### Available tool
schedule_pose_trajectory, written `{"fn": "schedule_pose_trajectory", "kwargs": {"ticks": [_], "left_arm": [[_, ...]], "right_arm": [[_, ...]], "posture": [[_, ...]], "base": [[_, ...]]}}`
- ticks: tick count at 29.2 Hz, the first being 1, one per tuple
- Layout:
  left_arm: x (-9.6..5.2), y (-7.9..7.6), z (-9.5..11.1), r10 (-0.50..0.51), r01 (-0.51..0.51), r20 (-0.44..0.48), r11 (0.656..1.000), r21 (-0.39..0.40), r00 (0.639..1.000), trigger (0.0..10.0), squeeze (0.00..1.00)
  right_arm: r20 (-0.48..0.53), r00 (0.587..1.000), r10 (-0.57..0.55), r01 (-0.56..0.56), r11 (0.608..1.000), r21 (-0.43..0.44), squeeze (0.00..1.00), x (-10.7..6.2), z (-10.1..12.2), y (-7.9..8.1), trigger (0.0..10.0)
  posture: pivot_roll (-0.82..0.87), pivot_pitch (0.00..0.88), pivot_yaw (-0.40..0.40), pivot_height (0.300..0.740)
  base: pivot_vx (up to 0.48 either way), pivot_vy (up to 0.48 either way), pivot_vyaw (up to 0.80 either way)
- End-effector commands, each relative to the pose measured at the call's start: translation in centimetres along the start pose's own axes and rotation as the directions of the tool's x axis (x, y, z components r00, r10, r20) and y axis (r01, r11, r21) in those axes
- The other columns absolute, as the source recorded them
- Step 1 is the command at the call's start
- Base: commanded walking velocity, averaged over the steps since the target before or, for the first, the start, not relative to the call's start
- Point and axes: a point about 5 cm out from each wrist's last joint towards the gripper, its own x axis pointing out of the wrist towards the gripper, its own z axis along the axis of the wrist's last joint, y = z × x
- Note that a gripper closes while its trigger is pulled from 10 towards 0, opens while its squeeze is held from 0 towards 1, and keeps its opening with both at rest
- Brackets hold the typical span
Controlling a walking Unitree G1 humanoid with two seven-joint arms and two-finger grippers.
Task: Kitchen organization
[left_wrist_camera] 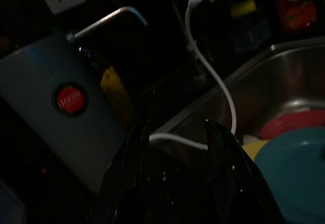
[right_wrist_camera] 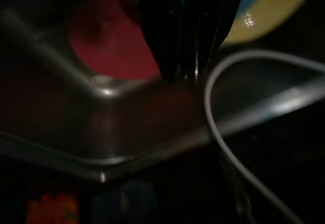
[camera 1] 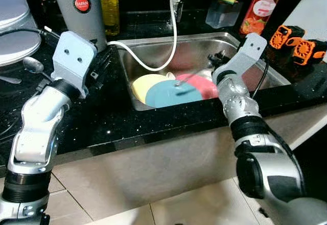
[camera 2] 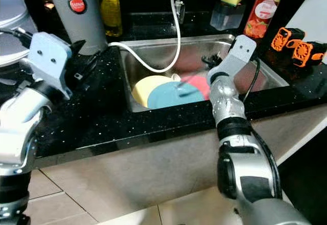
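Plates, yellow, blue, red, overlapping in steel sink at 12 o'clock. Right gripper over red plate, fingers narrow, nearly together. Left gripper above black bench at 10 o'clock, fingers apart, empty.

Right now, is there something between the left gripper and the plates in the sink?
Yes. A white hose runs across the sink between the left gripper and the plates.

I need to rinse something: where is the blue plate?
The blue plate lies in the sink, overlapping the yellow plate and the red plate.
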Motion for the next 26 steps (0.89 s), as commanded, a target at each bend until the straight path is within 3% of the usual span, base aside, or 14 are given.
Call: {"fn": "schedule_pose_trajectory", "kwargs": {"ticks": [1, 2, 3, 8, 9, 12, 16, 20, 22, 23, 24, 26], "left_arm": [[-0.3, 0.2, -0.4, 0.035, -0.035, -0.025, 0.999, 0.001, 0.999, 10.0, 0.0], [-0.3, 0.2, -0.4, 0.035, -0.035, -0.025, 0.999, 0.001, 0.999, 10.0, 0.0], [-0.5, 0.6, -1.0, 0.073, -0.072, -0.06, 0.997, 0.013, 0.996, 10.0, 0.0], [-0.5, 1.0, -1.5, 0.1, -0.098, -0.087, 0.995, 0.024, 0.991, 10.0, 0.0], [-0.5, 1.3, -1.7, 0.127, -0.126, -0.094, 0.992, 0.021, 0.987, 10.0, 0.0], [-0.5, 1.7, -1.8, 0.162, -0.161, -0.102, 0.987, 0.013, 0.982, 10.0, 0.0], [-0.7, 2.8, -2.8, 0.253, -0.251, -0.189, 0.967, 0.037, 0.949, 10.0, 0.0], [-1.4, 4.1, -4.6, 0.335, -0.352, -0.314, 0.936, 0.003, 0.888, 10.0, 0.0], [-1.8, 4.6, -5.6, 0.351, -0.388, -0.404, 0.922, -0.011, 0.845, 10.0, 0.0], [-1.8, 4.6, -5.6, 0.351, -0.388, -0.404, 0.922, -0.011, 0.845, 10.0, 0.0], [-2.2, 4.9, -6.8, 0.365, -0.452, -0.489, 0.89, -0.068, 0.793, 10.0, 0.0], [-2.3, 5.0, -7.2, 0.366, -0.469, -0.511, 0.879, -0.084, 0.778, 10.0, 0.0]], "right_arm": [[-0.075, 0.997, 0.009, -0.014, 0.997, -0.074, 1.0, -0.1, -1.7, 0.2, 10.0], [-0.075, 0.997, 0.009, -0.014, 0.997, -0.074, 1.0, -0.1, -1.7, 0.2, 10.0], [-0.135, 0.991, 0.015, -0.024, 0.998, -0.064, 1.0, -0.3, -3.5, 0.2, 10.0], [-0.117, 0.993, 0.018, -0.018, 1.0, 0.004, 1.0, -0.2, -3.3, -0.1, 10.0], [-0.065, 0.998, 0.02, -0.017, 0.998, 0.06, 0.0, 0.0, -2.1, -0.4, 10.0], [0.001, 1.0, 0.015, -0.015, 0.996, 0.091, 0.0, 0.2, -0.7, -0.8, 10.0], [0.185, 0.983, 0.006, -0.035, 0.988, 0.154, 0.0, 0.2, 3.0, -1.9, 10.0], [0.341, 0.94, 0.024, -0.099, 0.973, 0.207, 0.0, -0.5, 6.4, -2.8, 10.0], [0.363, 0.93, 0.06, -0.14, 0.97, 0.198, 0.0, -0.9, 6.9, -2.7, 10.0], [0.363, 0.93, 0.06, -0.14, 0.97, 0.198, 0.0, -0.9, 6.9, -2.7, 10.0], [0.362, 0.927, 0.1, -0.176, 0.967, 0.182, 0.0, -1.1, 6.7, -2.2, 10.0], [0.361, 0.926, 0.111, -0.185, 0.966, 0.178, 0.0, -1.1, 6.6, -2.1, 10.0]], "posture": [[0.22, 0.0, -0.091, 0.74], [0.22, 0.0, -0.091, 0.74], [0.22, 0.0, -0.089, 0.74], [0.22, 0.0, -0.081, 0.74], [0.21, 0.0, -0.075, 0.74], [0.21, 0.001, -0.073, 0.74], [0.21, 0.003, -0.071, 0.74], [0.21, 0.004, -0.069, 0.74], [0.21, 0.004, -0.068, 0.74], [0.21, 0.004, -0.068, 0.74], [0.21, 0.004, -0.068, 0.74], [0.21, 0.004, -0.068, 0.74]], "base": [[0.0, 0.0, 0.0], [0.0, 0.0, 0.0], [0.0, 0.0, 0.0], [0.0, 0.0, 0.0], [0.0, 0.0, 0.0], [0.0, 0.0, 0.0], [0.0, 0.0, 0.0], [0.0, 0.0, 0.0], [0.0, 0.0, 0.0], [0.0, 0.0, 0.0], [0.0, 0.0, 0.0], [0.0, 0.0, 0.0]]}}
